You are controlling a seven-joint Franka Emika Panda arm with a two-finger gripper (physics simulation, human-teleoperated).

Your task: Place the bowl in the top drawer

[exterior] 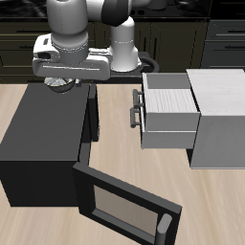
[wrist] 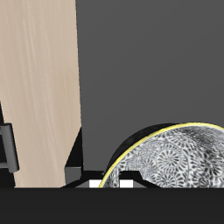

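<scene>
The bowl (wrist: 175, 162) sits right under the gripper (wrist: 109, 182), its speckled shiny inside and yellowish rim close against the fingertips in the wrist view. From the exterior view I can just make out a small greyish disc (exterior: 60, 84) below the hand, over the back part of the black microwave (exterior: 43, 134) top, so my guess is the bowl is up there, resting on or barely above that dark surface (I can't tell which). Whether the fingers have actually closed on the rim I cannot tell either; only two pale tips show, close together beside the rim.

The top drawer (exterior: 170, 113) already stands pulled out of the light grey cabinet (exterior: 222, 115), whitish inside showing and nothing in it that I can see, its bar handle (exterior: 136, 107) facing the microwave. So the drawer seems ready, and what's left is the main part: securing the bowl, carrying it across the gap, and setting it down inside.

The exterior view gives the layout, including the microwave door (exterior: 129, 206) swung open toward the table's front edge. The wrist view alone shows the bowl's pattern and how near the fingertips are to its rim, plus a strip of the wooden table (wrist: 39, 79) beside the dark surface.
</scene>
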